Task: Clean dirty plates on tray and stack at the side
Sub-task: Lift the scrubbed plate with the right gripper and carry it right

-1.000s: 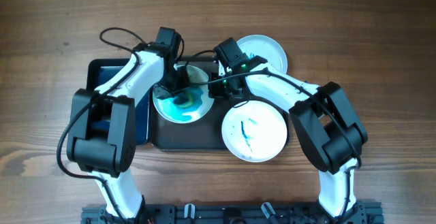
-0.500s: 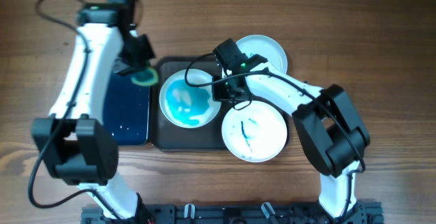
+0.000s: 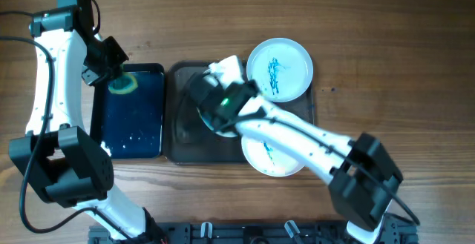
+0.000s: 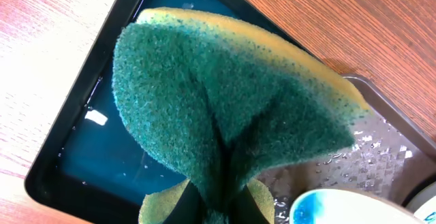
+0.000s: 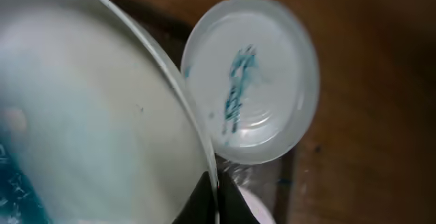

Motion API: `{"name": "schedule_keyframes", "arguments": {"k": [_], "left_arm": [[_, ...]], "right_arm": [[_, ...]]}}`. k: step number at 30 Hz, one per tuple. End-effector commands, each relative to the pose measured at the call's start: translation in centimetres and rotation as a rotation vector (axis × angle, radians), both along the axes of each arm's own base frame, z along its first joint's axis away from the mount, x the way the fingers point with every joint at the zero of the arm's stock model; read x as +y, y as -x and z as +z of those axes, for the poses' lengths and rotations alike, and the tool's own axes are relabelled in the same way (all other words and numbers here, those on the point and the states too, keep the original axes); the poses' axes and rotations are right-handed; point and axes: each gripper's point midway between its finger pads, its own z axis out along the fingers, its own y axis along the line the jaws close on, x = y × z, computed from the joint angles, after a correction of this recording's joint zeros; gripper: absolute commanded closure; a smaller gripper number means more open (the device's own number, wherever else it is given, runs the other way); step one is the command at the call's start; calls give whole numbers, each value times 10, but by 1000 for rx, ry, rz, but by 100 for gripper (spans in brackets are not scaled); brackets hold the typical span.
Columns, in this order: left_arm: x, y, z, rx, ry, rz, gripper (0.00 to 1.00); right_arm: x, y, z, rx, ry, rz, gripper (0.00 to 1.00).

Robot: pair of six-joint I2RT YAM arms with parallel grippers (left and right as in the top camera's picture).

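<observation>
**Pale blue plate (image 5: 95,115) pinched by its rim**

It is over the dark grey tray (image 3: 177,136) at the overhead's centre, hidden beneath the right arm (image 3: 297,129), with the right hand (image 5: 215,203) closed on its rim. One streaked white plate (image 3: 279,67) lies upper right, another white plate (image 3: 271,164) lower centre. Upper left, the left hand (image 3: 113,73) clamps a green sponge (image 4: 225,108) above the small black tray (image 3: 133,125).

Robot lab bench: 2 arms (image 3: 59,73) on base rail (image 3: 245,233) w/ wood table (image 3: 401,21).
</observation>
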Motion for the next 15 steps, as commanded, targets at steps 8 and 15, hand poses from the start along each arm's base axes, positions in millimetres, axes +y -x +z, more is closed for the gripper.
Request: {"name": "schedule_keyframes", "arguments": {"k": [8, 15], "left_arm": [[-3, -3, 8, -29, 12, 4, 96], [-1, 1, 7, -11, -2, -4, 96]], "right_arm": [[18, 13, 110, -509, 269, 70, 96], [34, 20, 133, -579, 267, 103, 96]]}}
